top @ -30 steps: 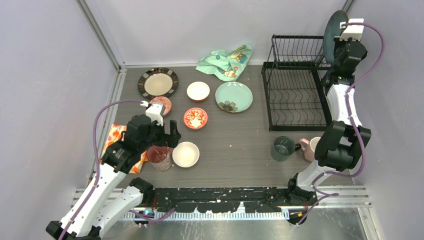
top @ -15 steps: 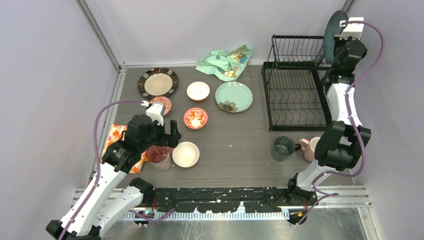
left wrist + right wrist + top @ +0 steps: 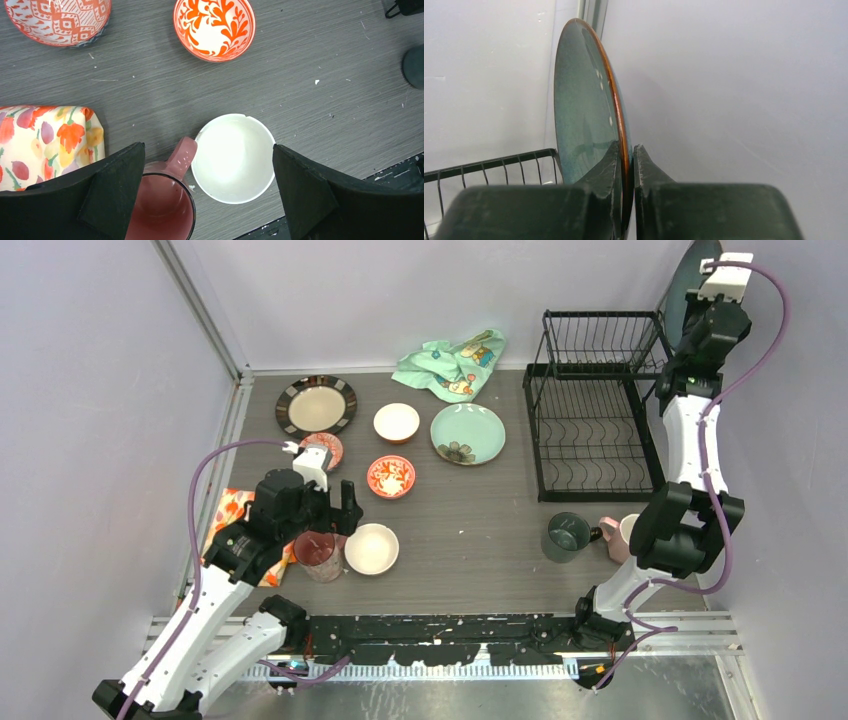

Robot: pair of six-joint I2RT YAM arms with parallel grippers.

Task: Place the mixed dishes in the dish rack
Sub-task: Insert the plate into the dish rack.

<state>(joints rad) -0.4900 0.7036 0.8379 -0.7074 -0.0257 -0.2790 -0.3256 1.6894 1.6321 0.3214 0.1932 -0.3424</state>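
Top external view: your right gripper (image 3: pixel 698 320) hangs above the far right corner of the dish rack (image 3: pixel 590 400), clamped on the upright dark blue-green plate (image 3: pixel 688 285).

Left wrist view: your left gripper (image 3: pixel 207 175) is spread wide and holds nothing. A white bowl (image 3: pixel 234 159) lies below, between its fingers, touching a pink cup (image 3: pixel 162 210).

Right wrist view: both fingers pinch the plate's rim, with the rack's wire lower left.

- Top external: we look down from high over the near edge, far off; whole surface (image 3: pixel 480 530) and dish rack (image 3: pixel 590 440) in frame.
- Left wrist: straight down, close; white bowl (image 3: pixel 234 158) shared with top.
- Right wrist: level, very close; dark plate (image 3: pixel 579 110), dish rack rail shared with top.
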